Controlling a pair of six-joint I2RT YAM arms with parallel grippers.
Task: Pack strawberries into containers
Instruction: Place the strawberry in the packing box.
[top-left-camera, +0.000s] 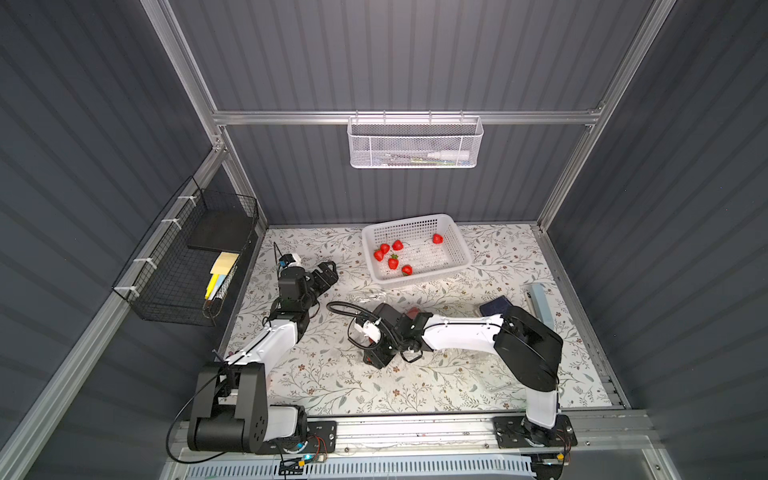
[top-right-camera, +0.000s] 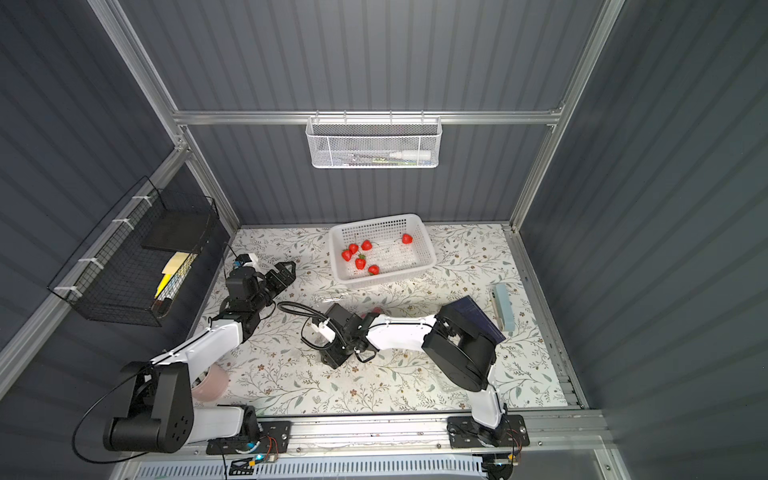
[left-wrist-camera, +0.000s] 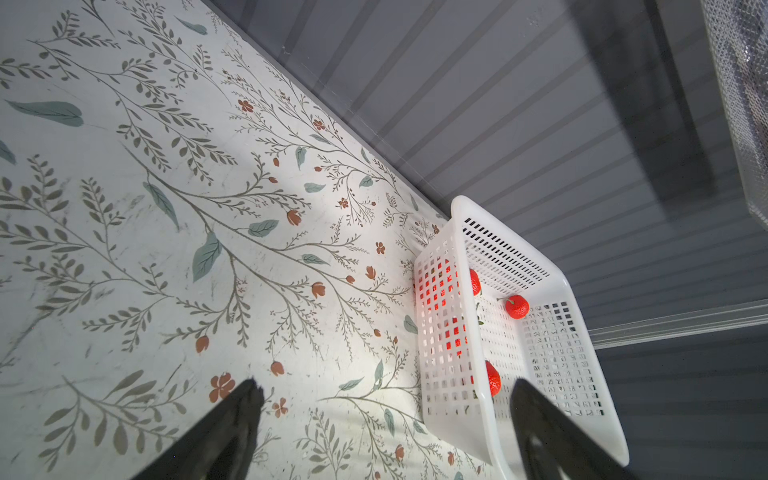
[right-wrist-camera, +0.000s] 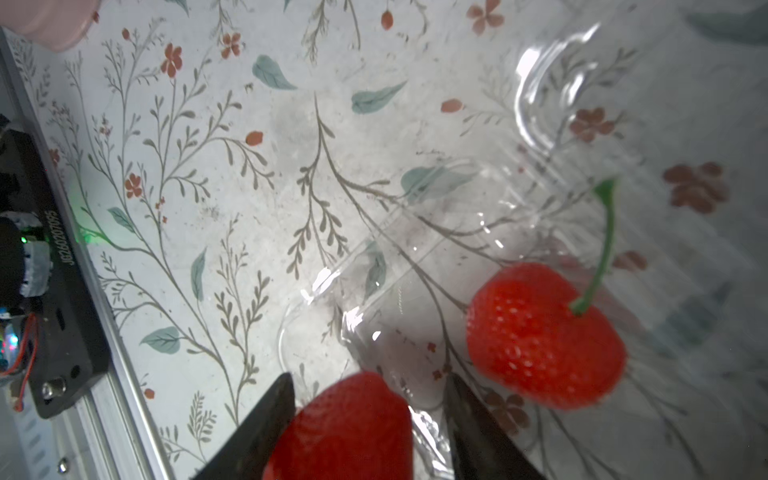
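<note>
At clear container (right-wrist-camera: 419, 286) edge, right jaws part-open, loose around strawberry (right-wrist-camera: 345, 428); left jaws wide, empty, beside basket (left-wrist-camera: 440, 374).

Lab cell: aluminium frame (top-left-camera: 399, 117), panel walls (top-left-camera: 395, 54)

Table cover (top-left-camera: 332, 386): floral print.
White perforated basket (top-left-camera: 411, 226): sat toward the back.
Mesh basket (top-left-camera: 413, 143): hung on rear rail.
Black wire rack (top-left-camera: 183, 266): hung left, held papers.
Navy notebook (top-right-camera: 482, 318): lay beside pale case (top-right-camera: 504, 307).

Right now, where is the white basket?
In both top views the white basket sits centre-back on the table, close to the back wall, holding six strawberries.
</note>
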